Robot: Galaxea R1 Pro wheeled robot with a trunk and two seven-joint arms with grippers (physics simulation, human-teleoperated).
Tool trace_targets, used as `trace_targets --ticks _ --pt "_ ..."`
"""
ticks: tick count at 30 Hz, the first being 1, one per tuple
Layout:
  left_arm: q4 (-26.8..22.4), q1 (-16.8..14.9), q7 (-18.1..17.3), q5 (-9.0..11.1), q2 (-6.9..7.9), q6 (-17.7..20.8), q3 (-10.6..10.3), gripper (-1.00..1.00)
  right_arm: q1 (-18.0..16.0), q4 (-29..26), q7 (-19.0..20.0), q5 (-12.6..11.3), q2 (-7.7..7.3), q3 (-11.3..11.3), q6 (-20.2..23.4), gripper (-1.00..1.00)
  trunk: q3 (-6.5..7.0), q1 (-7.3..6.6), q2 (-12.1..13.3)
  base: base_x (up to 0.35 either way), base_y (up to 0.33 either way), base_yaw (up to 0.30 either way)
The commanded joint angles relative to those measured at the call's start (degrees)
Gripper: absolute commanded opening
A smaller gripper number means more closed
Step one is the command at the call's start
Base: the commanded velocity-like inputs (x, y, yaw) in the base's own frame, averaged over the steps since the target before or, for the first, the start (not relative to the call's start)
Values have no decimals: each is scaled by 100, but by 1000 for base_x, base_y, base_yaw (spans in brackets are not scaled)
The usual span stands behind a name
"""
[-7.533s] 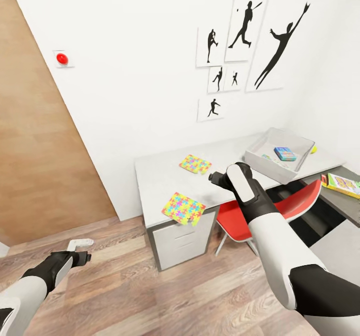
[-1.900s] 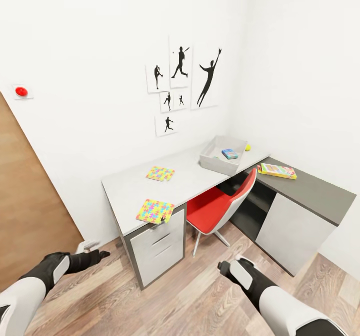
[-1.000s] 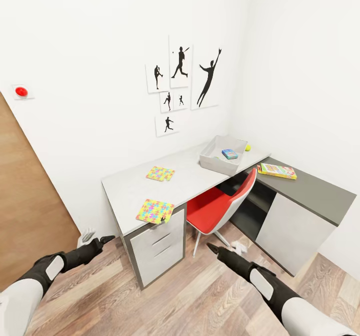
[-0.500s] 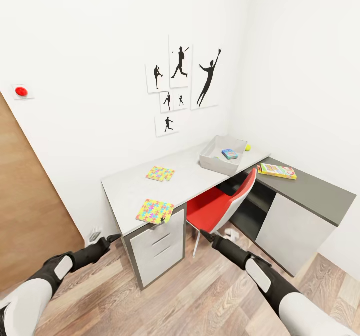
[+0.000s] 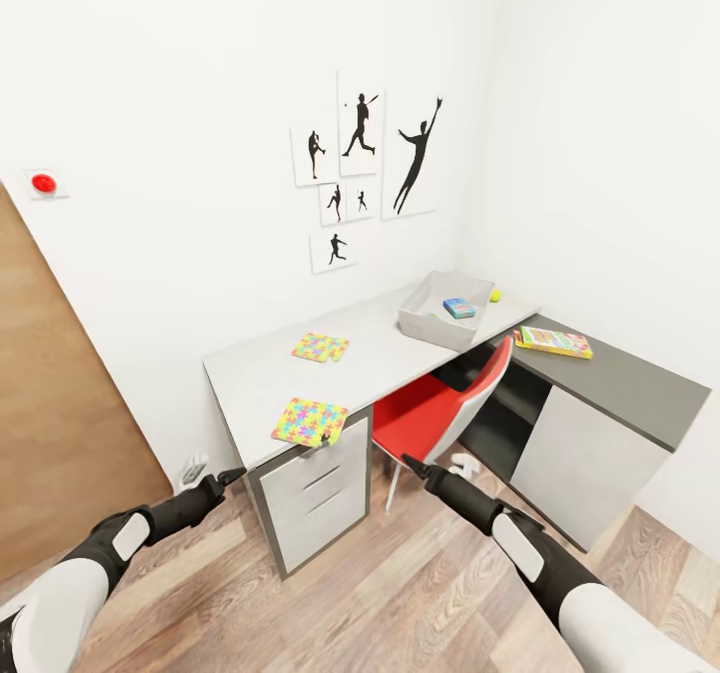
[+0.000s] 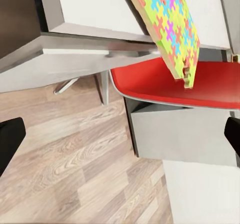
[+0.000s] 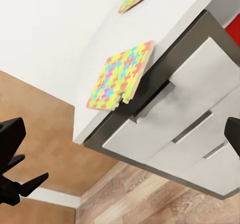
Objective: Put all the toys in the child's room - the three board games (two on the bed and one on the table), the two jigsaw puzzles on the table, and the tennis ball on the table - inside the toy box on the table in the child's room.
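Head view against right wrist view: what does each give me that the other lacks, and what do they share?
Head view's own: the toy box with one board game inside, the tennis ball beside it, and a second board game on the dark-topped cabinet.

Right wrist's own: a close look from above, where the near jigsaw puzzle juts past the table edge above a drawer handle.

Shared: both jigsaw puzzles, including the far jigsaw puzzle, on the table.

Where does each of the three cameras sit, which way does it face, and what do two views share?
Head view: high, facing forward and down at the table; both arms, left claw, right claw.
Left wrist view: low, facing red chair; dark fingertips.
Right wrist view: low, facing drawers; fingertips at edges.
Shared: near jigsaw puzzle overhanging the table edge.
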Motion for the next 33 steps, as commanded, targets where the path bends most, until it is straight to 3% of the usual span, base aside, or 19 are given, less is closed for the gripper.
trace_targets --ticks 1,9,19,33 --pt "0 -4 -6 35 -2 52 9 100 -5 -1 6 -58 -9 13 37 100 -12 2 -13 -152 -106 17" --pt "2 -4 5 40 -18 42 57 100 -5 -5 11 -55 -6 -3 34 100 11 2 -13 -111 -105 127" --pt "3 -4 59 34 -35 33 419 100 -5 -6 15 -55 14 -5 22 100 17 2 -13 18 -10 59" --pt "3 -5 16 25 -102 25 457 100 -5 -6 23 -55 17 0 8 100 17 2 -13 118 0 92"
